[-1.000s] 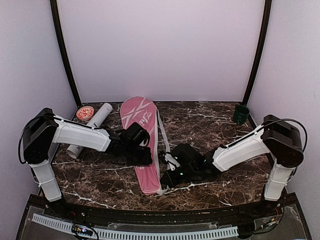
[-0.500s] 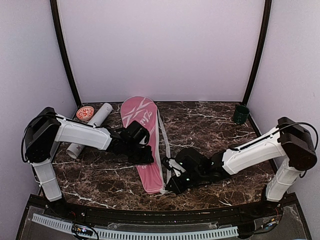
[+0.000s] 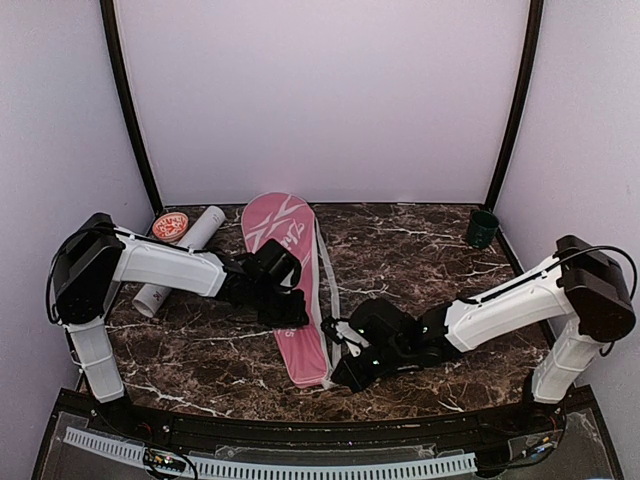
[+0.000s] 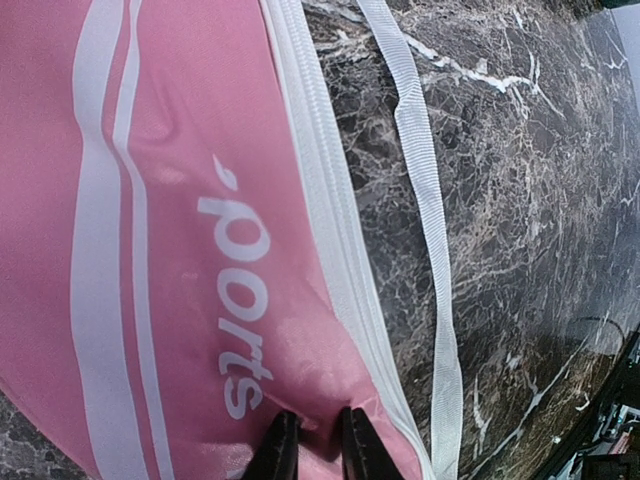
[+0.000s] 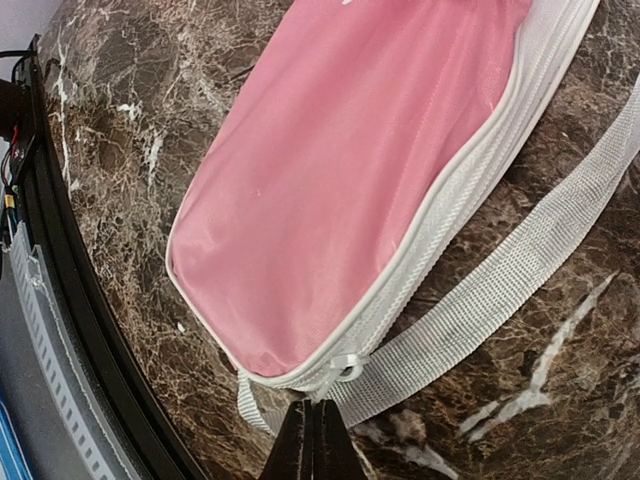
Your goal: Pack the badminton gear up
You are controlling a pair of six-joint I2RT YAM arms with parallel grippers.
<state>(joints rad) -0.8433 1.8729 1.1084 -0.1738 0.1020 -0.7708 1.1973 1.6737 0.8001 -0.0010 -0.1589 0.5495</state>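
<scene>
Left arm [image 3: 165, 265], right arm [image 3: 500, 310]: white shells, black joints, thin black shoulder cables. Left end effector [image 4: 314, 452], right end effector [image 5: 313, 445]: black.

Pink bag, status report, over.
Left gripper pinching pink bag. Right gripper shut, tips by zipper pull at narrow end. White tube outside bag. Strap loose beside zipper.

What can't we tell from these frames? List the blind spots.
- Rackets and shuttlecocks: in no view. The pink bag is opaque, so its contents are unknown.
- Left gripper: the left wrist view crops its fingers at the bottom edge, so it is unclear whether they are pinching fabric or only pressing.
- White tube: in the top view, the left arm crosses it and hides its middle.
</scene>
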